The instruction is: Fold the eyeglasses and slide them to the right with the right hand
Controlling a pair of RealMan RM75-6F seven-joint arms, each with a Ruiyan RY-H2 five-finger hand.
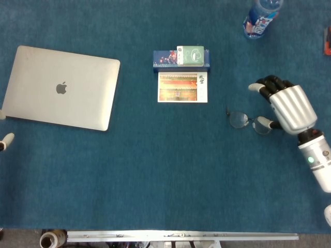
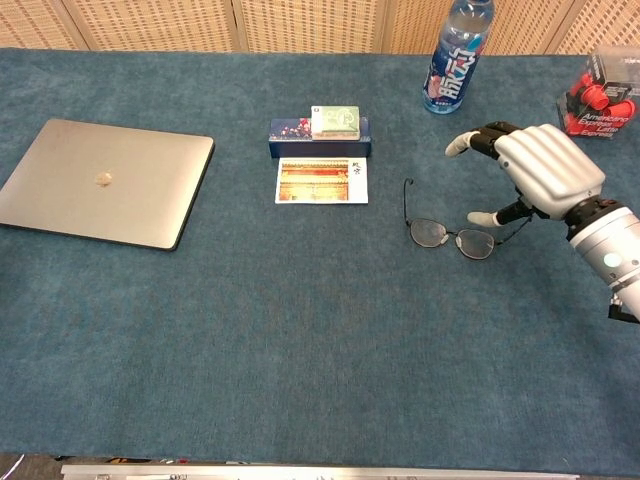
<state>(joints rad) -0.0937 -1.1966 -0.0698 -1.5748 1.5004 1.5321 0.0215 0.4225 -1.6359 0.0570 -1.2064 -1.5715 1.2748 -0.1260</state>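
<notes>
The thin black-framed eyeglasses [image 1: 249,122] [image 2: 455,238] lie on the blue table cloth at the right, lenses toward me. One temple [image 2: 406,200] points away toward the back; the other is hidden behind my right hand. My right hand [image 1: 290,107] [image 2: 545,178] hovers just right of them, fingers together and arched above the cloth. Its thumb tip [image 2: 481,217] touches the frame at the right lens, and nothing is pinched. Only pale fingertips of my left hand [image 1: 4,140] show at the left edge of the head view.
A closed silver laptop [image 1: 61,88] lies at the left. A postcard [image 1: 182,87] and a small box [image 1: 181,58] sit at the centre back. A water bottle [image 2: 458,55] stands behind the right hand, with a red-and-black pack [image 2: 598,98] at the far right.
</notes>
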